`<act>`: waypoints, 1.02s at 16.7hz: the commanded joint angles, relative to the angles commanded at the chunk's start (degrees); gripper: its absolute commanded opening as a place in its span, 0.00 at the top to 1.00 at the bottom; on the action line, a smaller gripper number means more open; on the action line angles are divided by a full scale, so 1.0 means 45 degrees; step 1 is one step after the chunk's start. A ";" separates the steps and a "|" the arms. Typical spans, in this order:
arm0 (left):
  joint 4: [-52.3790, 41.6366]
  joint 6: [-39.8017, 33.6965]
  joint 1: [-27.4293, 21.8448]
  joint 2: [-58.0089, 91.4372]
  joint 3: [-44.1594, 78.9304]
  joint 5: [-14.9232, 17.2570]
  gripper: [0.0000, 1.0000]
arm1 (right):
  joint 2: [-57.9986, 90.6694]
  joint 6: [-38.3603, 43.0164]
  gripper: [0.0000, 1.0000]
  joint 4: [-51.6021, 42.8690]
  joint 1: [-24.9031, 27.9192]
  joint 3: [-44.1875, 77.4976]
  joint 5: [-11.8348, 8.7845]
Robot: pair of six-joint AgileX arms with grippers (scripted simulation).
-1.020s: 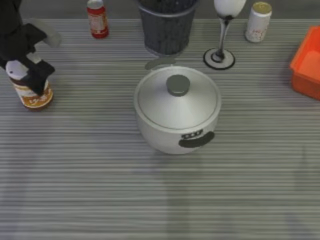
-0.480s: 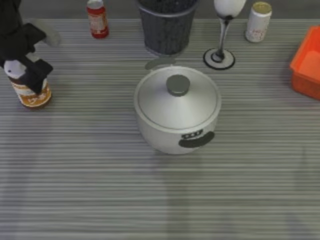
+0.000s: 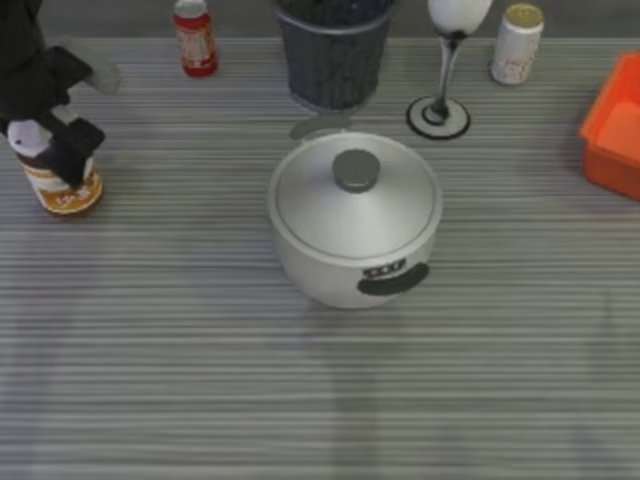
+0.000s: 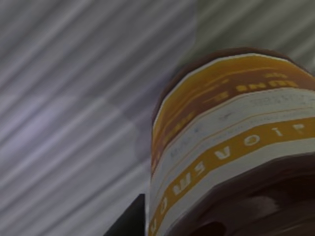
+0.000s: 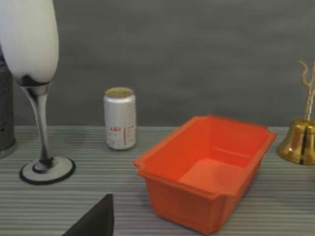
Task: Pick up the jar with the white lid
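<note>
The left gripper was clamped around the top of the jar with the white lid, its dark fingers on either side of the lid, at about nine o'clock from the pot near the table's left edge. The jar stood roughly upright, long axis vertical, lid up; in the left wrist view its orange-and-white label took up much of the picture's right half. Farther off, at about eleven o'clock, stood a red bottle. The right arm was out of the top view, its fingers unreadable.
</note>
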 joint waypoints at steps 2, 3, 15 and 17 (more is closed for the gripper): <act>-0.0011 0.0018 -0.0031 -0.0033 -0.0033 -0.0005 1.00 | 0.0000 0.0000 0.00 0.0000 0.0000 0.0000 0.0000; -0.0060 0.0011 -0.0015 -0.0201 -0.0197 -0.0007 1.00 | 0.0000 0.0000 0.00 0.0000 0.0000 0.0000 0.0000; -0.1428 0.0018 0.0292 -0.5958 -0.4532 -0.0059 1.00 | 0.0000 0.0000 0.00 0.0000 0.0000 0.0000 0.0000; -0.1428 0.0018 0.0292 -0.5958 -0.4532 -0.0059 1.00 | 0.0000 0.0000 0.00 0.0000 0.0000 0.0000 0.0000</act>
